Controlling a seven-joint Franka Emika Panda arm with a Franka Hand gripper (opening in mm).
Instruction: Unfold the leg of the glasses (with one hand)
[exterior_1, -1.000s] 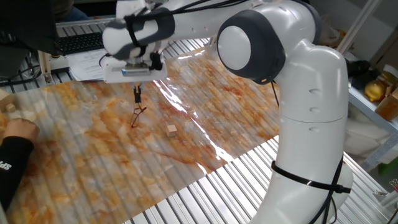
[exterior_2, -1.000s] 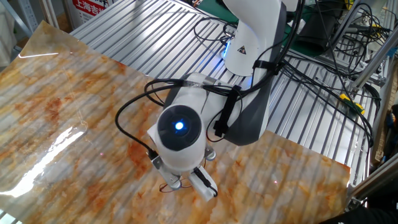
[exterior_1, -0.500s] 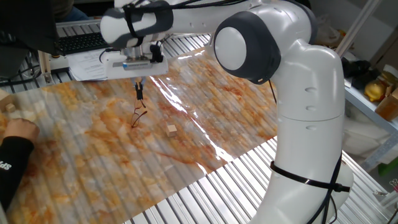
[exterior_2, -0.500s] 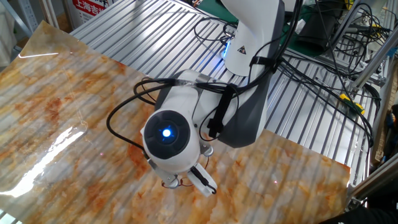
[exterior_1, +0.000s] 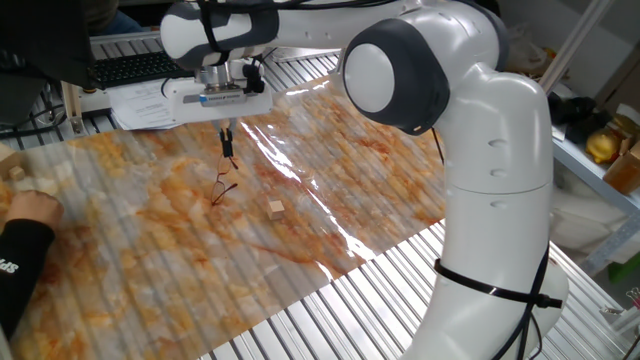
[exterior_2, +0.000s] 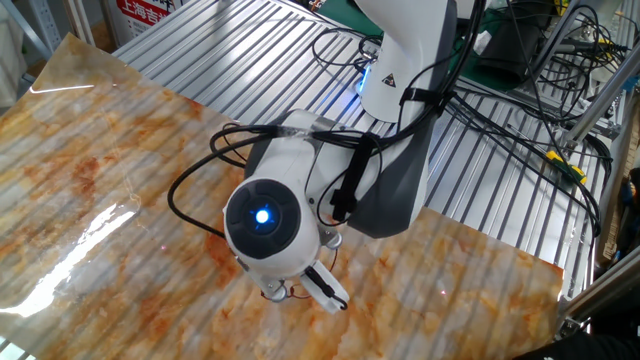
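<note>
Hand (exterior_1: 229, 150): fingers together, above glasses (exterior_1: 222, 190), apparently holding them. Glasses: held by the hand. Leg: too fine to judge; unfolding seemingly unfinished.

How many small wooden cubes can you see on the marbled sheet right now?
1 clear: a tan wooden cube right of the glasses. Pale blocks by the person's hand may be more; the arm hides that area in the other fixed view.

A small wooden cube (exterior_1: 276, 208) lies on the marbled orange sheet (exterior_1: 330, 190).
</note>
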